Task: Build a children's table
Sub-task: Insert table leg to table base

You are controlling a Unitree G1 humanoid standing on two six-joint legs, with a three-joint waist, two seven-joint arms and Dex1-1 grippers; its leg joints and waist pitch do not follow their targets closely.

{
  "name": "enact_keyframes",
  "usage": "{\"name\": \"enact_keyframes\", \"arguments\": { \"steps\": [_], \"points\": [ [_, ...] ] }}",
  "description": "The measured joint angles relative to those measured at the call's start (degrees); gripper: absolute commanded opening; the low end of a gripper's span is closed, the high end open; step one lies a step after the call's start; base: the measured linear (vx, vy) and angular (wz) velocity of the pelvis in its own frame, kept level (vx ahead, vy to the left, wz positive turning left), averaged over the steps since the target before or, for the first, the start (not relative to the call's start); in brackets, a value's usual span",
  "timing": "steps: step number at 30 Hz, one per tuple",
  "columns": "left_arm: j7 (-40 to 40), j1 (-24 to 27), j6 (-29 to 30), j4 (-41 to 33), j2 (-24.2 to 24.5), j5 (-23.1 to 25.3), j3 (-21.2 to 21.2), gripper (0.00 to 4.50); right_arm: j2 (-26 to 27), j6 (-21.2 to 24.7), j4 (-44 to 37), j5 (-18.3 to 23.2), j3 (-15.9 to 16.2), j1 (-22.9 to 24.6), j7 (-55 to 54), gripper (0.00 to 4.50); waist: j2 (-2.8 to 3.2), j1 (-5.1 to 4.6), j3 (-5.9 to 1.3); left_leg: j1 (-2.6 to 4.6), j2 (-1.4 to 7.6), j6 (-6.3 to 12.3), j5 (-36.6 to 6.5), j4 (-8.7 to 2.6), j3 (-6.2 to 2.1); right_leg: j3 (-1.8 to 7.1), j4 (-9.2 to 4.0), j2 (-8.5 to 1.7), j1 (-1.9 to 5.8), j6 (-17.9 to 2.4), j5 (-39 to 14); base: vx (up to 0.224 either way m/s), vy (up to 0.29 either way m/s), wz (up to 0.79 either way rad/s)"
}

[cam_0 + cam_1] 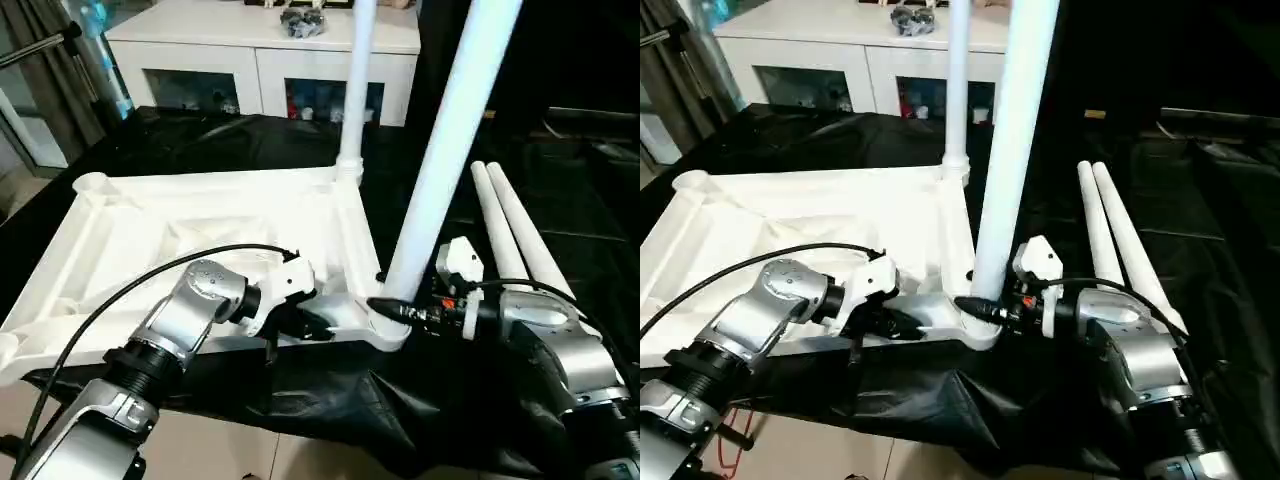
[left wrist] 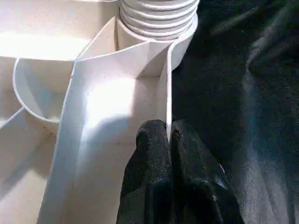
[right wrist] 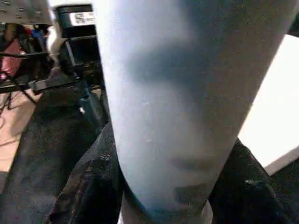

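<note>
While the right tool point(image 1: 400, 308) is grasping the near leg point(image 1: 450, 130) low, just above its socket, the left tool point(image 2: 169, 135) is pinching the thin rim of the tabletop point(image 1: 200, 240) beside that near right corner. Upside down, the tabletop is lying on the black-draped desk point(image 1: 560, 200), a far leg point(image 1: 356, 80) already standing, two spare legs point(image 1: 505, 225) resting to the right. Judging by looks, the plastic is light, stiff and smooth, so gripping the leg low is probably giving the best turning control.
</note>
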Motion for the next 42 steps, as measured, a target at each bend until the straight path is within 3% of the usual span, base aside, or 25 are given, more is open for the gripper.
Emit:
{"name": "enact_keyframes", "arguments": {
  "steps": [8,13,27,37,42],
  "points": [
    [-0.1,0.0,-0.6,0.3,0.5,0.0,0.0,0.0,2.8,-2.6,2.2,0.0,0.0,-0.1,-1.7,1.9,-0.03,-0.19,-0.03,0.08,0.02,-0.02,0.0,-0.08,0.01,-0.07,-0.08,0.0,0.04,-0.2,0.1,0.0,0.0,0.0],
    [3.5,-0.9,1.4,1.6,-1.9,0.2,0.2,0.0,5.4,-4.8,5.1,-1.7,-0.4,-1.1,-6.7,1.9,-0.15,0.0,0.05,0.07,0.01,-0.02,0.0,-0.03,0.11,0.01,-0.15,-0.02,0.05,-0.1,0.1,0.0,0.0,0.0],
    [5.7,-1.7,2.7,2.5,-3.3,0.2,0.5,0.0,5.9,-6.3,5.5,-2.0,-2.4,-0.3,-9.1,1.9,-0.36,0.05,0.18,0.03,0.01,-0.01,0.0,-0.03,0.23,0.07,-0.21,-0.08,0.04,-0.3,0.2,0.0,0.0,0.0],
    [5.8,-1.7,2.2,2.5,-3.5,0.1,0.4,0.0,6.9,-7.4,1.5,1.6,-6.4,5.2,-11.4,1.9,-0.24,0.43,0.28,-0.06,0.02,-0.01,0.0,-0.08,0.26,0.09,-0.24,-0.08,0.01,-0.3,0.2,0.0,0.0,0.0],
    [6.9,-1.7,1.7,2.7,-3.3,0.1,0.5,0.0,6.9,-8.2,0.3,2.5,-7.0,6.6,-11.3,1.9,-0.18,-0.15,0.27,-0.02,0.04,-0.01,0.0,-0.09,0.26,0.06,-0.24,-0.07,-0.01,-0.3,0.2,0.0,0.0,0.0]
  ]
}}
